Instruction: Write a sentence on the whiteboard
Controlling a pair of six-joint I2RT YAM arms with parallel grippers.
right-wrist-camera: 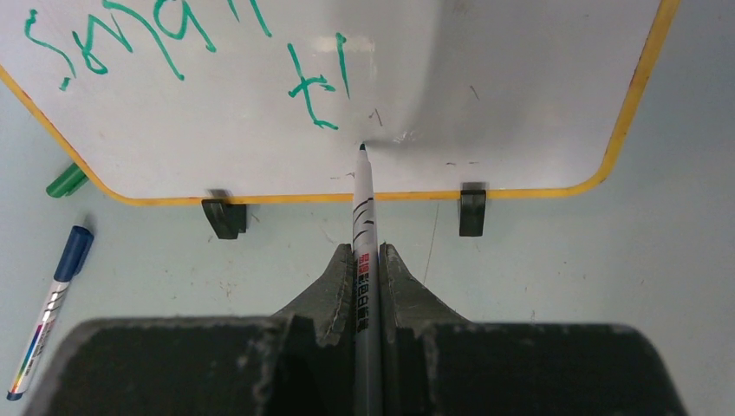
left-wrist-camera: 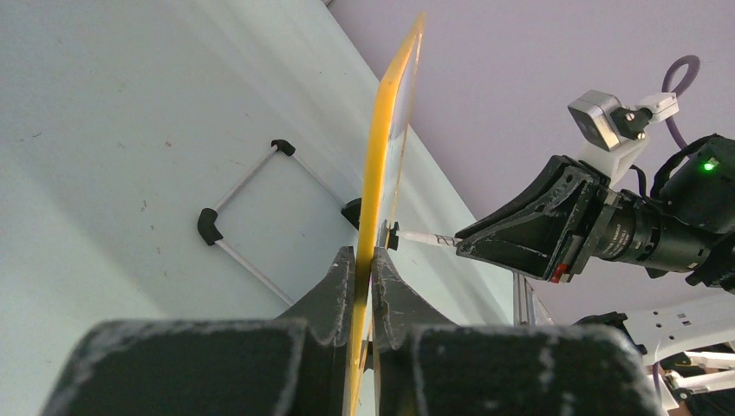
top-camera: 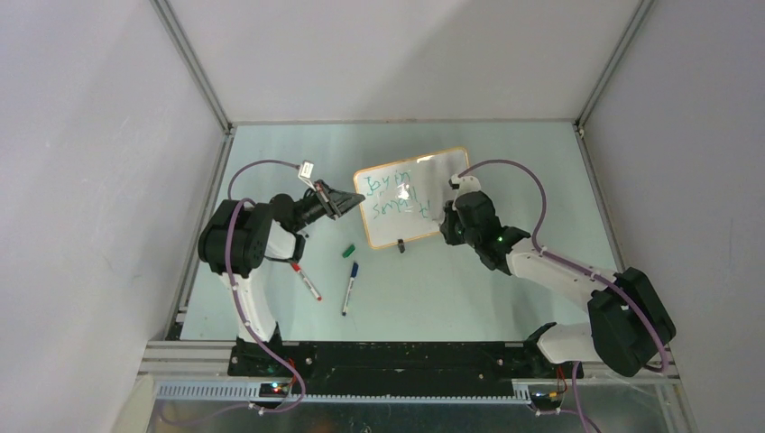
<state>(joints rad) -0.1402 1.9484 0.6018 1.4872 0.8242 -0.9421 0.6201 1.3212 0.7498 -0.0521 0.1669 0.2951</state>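
The whiteboard (top-camera: pixel 386 227) is leaning back on its stand between the two arms. The left gripper (left-wrist-camera: pixel 364 279) is clamping its side edge, jaws shut on the orange frame. The right gripper (right-wrist-camera: pixel 368 260) is pinching a marker (right-wrist-camera: pixel 363 204), and the tip is touching the board's face just beside the last green strokes of the sentence (top-camera: pixel 390 196).

The risk, as I judge it, is pressure. The board is being held at one edge only, so too firm a push could be swinging or tipping it and skewing the next letter, while too light a one would be breaking the line.

The pale table (top-camera: pixel 469 298) is looking matte and faintly scuffed. A green cap (top-camera: pixel 348 251) and two spare pens are lying in front of the board, and plain grey walls are closing in behind and beside it.
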